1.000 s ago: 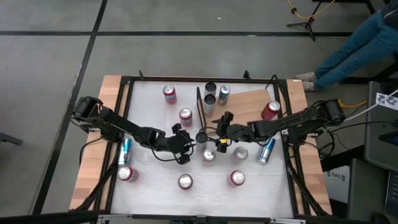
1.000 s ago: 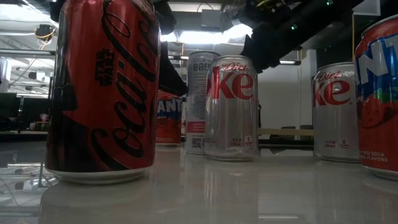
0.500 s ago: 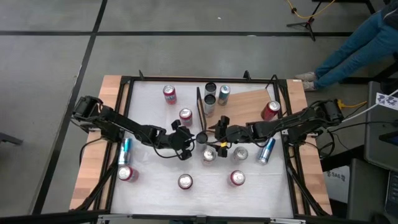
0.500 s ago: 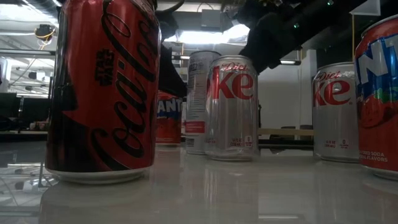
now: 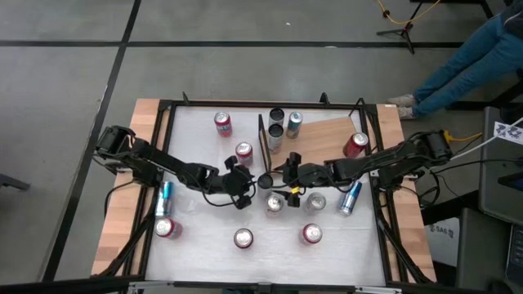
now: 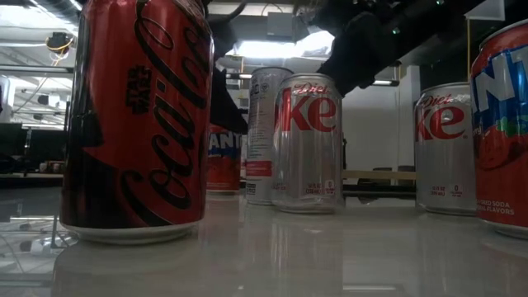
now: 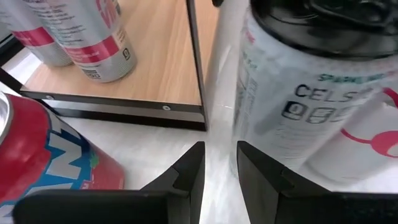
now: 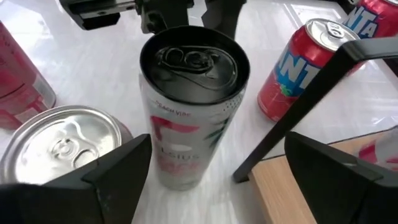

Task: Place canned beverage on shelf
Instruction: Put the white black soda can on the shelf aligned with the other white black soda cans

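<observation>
A slim white Celsius can with a black top [image 5: 265, 180] stands upright on the white table near the middle, beside the black upright frame [image 5: 261, 137] of the light-brown wooden shelf [image 5: 327, 135]. My right gripper [image 8: 217, 146] is wide open, one finger on either side of the can [image 8: 189, 106], apart from it. My left gripper [image 7: 221, 152] is on the can's other side, close to the can [image 7: 298, 93], with only a narrow gap between its fingers and nothing in it. I cannot tell whether it touches the can.
Three cans [image 5: 283, 122] and a red can [image 5: 355, 144] stand on the shelf. Diet Coke cans [image 5: 274, 204] [image 5: 316, 201], red cans [image 5: 243, 152] [image 5: 243, 238] [image 5: 311, 233] and lying blue cans [image 5: 349, 198] [image 5: 164, 198] crowd the table. A person's legs [image 5: 466, 57] show at far right.
My right gripper has gone a little toward the near edge, and its open fingers stand around the Celsius can. My left gripper has gone a little toward the far edge, closer to the can. The can has stayed where it was.
</observation>
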`<state>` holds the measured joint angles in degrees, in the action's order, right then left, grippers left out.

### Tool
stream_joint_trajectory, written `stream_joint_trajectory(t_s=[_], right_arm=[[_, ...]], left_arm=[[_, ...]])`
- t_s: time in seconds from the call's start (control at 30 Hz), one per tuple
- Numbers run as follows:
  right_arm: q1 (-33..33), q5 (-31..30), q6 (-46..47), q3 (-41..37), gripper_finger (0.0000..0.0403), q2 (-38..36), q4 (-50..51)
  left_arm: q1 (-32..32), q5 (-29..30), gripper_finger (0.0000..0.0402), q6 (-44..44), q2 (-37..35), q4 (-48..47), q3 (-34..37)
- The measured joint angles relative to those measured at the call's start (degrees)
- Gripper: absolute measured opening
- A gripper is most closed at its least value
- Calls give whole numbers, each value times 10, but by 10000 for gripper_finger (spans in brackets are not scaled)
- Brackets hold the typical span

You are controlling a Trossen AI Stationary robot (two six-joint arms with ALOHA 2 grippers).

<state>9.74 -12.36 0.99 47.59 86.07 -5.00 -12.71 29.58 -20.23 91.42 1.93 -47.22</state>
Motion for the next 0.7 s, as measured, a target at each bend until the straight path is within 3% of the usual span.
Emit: stream_joint_trajectory(t_s=[0.17, 0.33, 0.47, 0.7], right_arm=[[0, -4, 0, 0, 360, -29, 35], [0, -58, 0, 0, 360, -39, 45], [0, -104, 0, 0, 360, -28, 46], [0, -111, -1, 0, 360, 1, 7]], left_arm=[[-12, 0, 85, 0, 0, -4, 0], [-21, -1, 85, -1, 0, -4, 0], [-30, -7, 85, -7, 0, 5, 0], [-32, -8, 85, -6, 0, 23, 0]])
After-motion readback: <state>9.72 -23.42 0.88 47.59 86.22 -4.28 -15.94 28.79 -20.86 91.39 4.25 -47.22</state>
